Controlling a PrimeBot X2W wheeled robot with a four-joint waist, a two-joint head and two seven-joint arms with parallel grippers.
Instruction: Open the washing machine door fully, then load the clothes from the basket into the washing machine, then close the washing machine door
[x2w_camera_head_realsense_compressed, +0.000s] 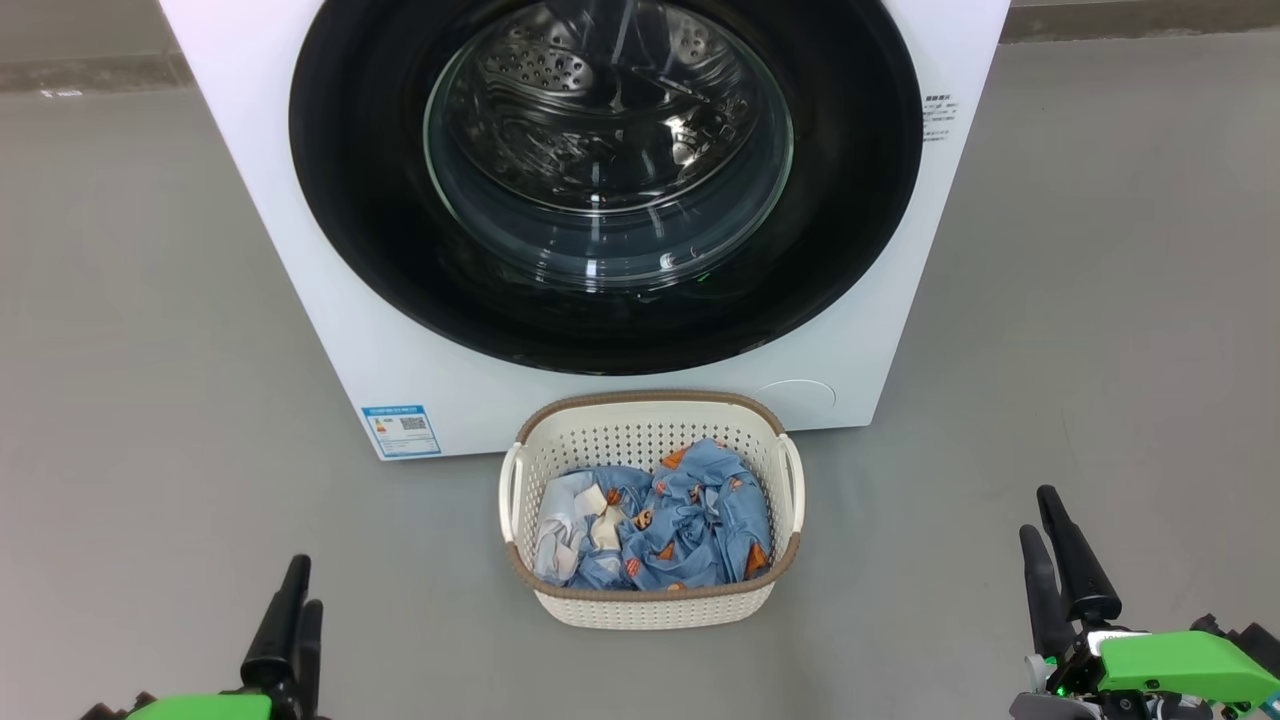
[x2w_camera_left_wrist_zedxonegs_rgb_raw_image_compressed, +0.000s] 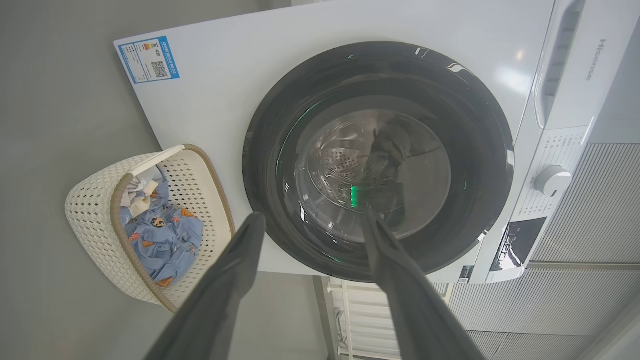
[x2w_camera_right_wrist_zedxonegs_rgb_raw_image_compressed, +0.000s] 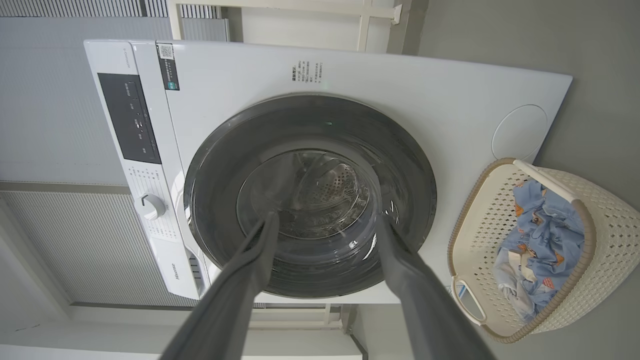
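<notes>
Grey bare floor (x2w_camera_head_realsense_compressed: 150, 420) runs under everything, and the washing machine (x2w_camera_head_realsense_compressed: 330, 300) stands on it square to the robot. Its door (x2w_camera_head_realsense_compressed: 380, 200) is shut flush against the white front, so the steel drum shows only through the glass, and the first step of the task is not yet done.

Just in front of the machine, below the door and slightly to the robot's right of centre, sits the basket (x2w_camera_head_realsense_compressed: 650, 605). The clothes (x2w_camera_head_realsense_compressed: 680, 530) lie crumpled in its bottom, well under the rim. That spot probably keeps the lift from basket to drum short.

Low and wide apart, the left tool (x2w_camera_head_realsense_compressed: 305, 585) and the right tool (x2w_camera_head_realsense_compressed: 1038, 510) flank the basket without touching anything. In each wrist view the two dark fingers are spread wide with nothing between them, and both point at the door, a fair stance for reaching it.

A blue label (x2w_camera_head_realsense_compressed: 401, 430) marks the machine's lower left corner and a round cap (x2w_camera_head_realsense_compressed: 797, 398) its lower right, just behind the basket rim. The control panel with its dial (x2w_camera_right_wrist_zedxonegs_rgb_raw_image_compressed: 150, 206) lies along the top, and a white frame stands behind.

Nothing blocks either tool's path to the door. I cannot tell the handle or the hinge side, so it is unclear whether the door would swing over the basket; it looks low enough to clear.
</notes>
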